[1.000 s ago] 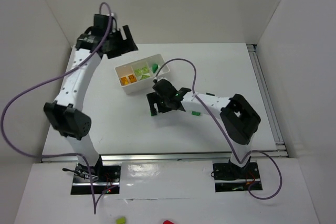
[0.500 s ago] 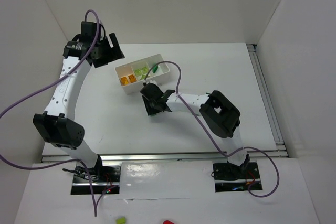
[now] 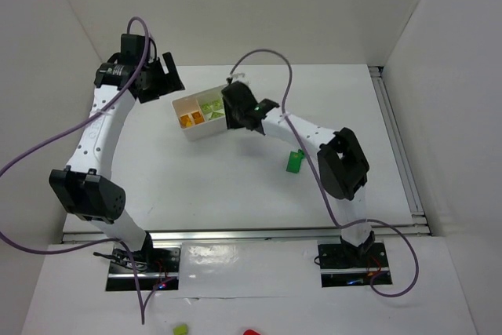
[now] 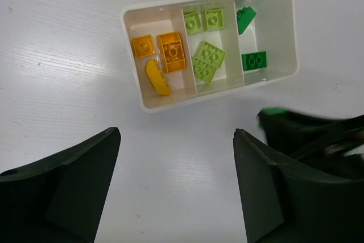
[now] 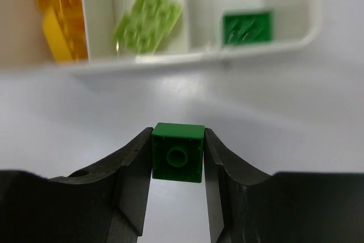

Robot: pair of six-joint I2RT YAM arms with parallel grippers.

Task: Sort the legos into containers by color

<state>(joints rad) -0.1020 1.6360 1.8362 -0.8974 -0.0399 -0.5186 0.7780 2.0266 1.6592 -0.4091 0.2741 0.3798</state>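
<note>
Legos: small dark green plastic brick [image 5: 177, 160] pinched between the fingers of right end effector [image 5: 177, 138], just beside white three-compartment plastic tray [image 5: 170, 60] on white table [image 5: 284, 118]. Tray holds orange bricks [image 4: 170, 52] at one end, lime bricks [image 4: 207, 61] in the middle, dark green bricks [image 4: 253, 61] at the other end. Left end effector [image 4: 173, 140] spread wide, holding nothing, over the tray. Another green brick [image 3: 294, 162] lies on table, well apart from the tray.
</note>
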